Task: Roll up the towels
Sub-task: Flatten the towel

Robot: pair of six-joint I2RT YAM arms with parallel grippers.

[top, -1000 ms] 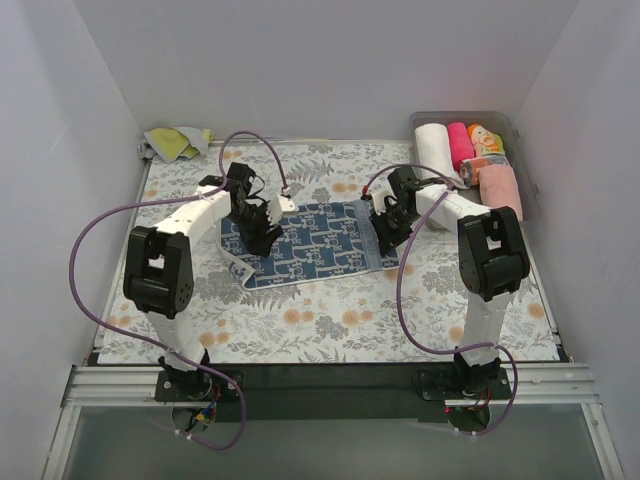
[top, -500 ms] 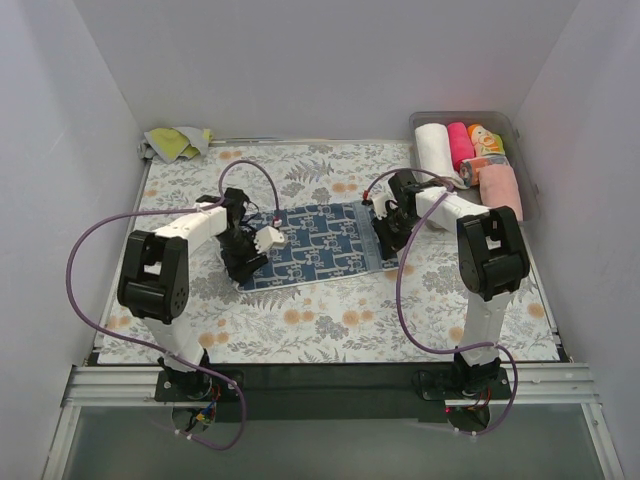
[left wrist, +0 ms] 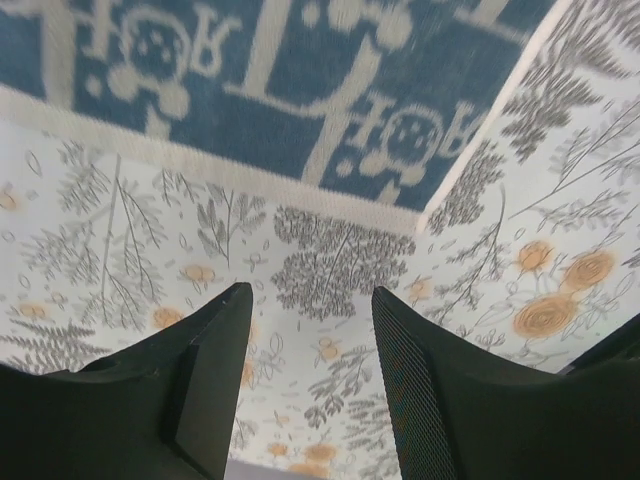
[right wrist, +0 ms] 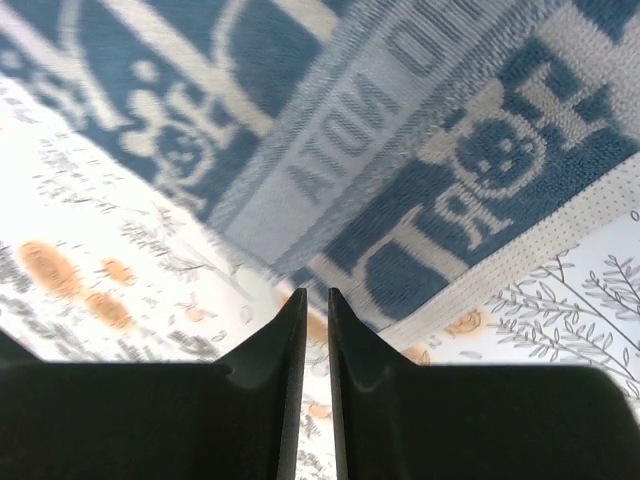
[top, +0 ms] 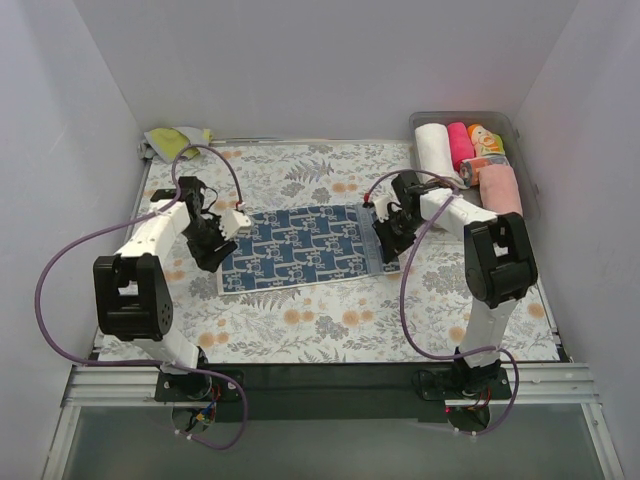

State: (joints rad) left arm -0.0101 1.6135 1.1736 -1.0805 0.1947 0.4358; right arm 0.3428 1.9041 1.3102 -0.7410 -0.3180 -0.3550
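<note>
A blue towel with a cream pattern [top: 300, 245] lies spread flat on the floral tablecloth. My left gripper [top: 209, 254] is open and empty, low over the cloth just off the towel's left edge. In the left wrist view the towel's corner [left wrist: 250, 90] lies beyond the open gripper [left wrist: 310, 295]. My right gripper [top: 385, 240] is at the towel's right edge. In the right wrist view the gripper [right wrist: 308, 292] is nearly closed, with only a thin slit showing tablecloth. The towel's bordered edge [right wrist: 480, 150] lies just past the tips.
A clear bin [top: 520, 130] at the back right holds rolled towels: white [top: 433, 145], pink [top: 460, 142], an orange patterned one [top: 483, 140] and a pale pink one [top: 500, 188]. A crumpled yellow and grey towel [top: 178, 142] lies in the back left corner.
My left gripper has moved left off the towel, and the towel's folded left corner now lies flat. The right arm has barely moved.
</note>
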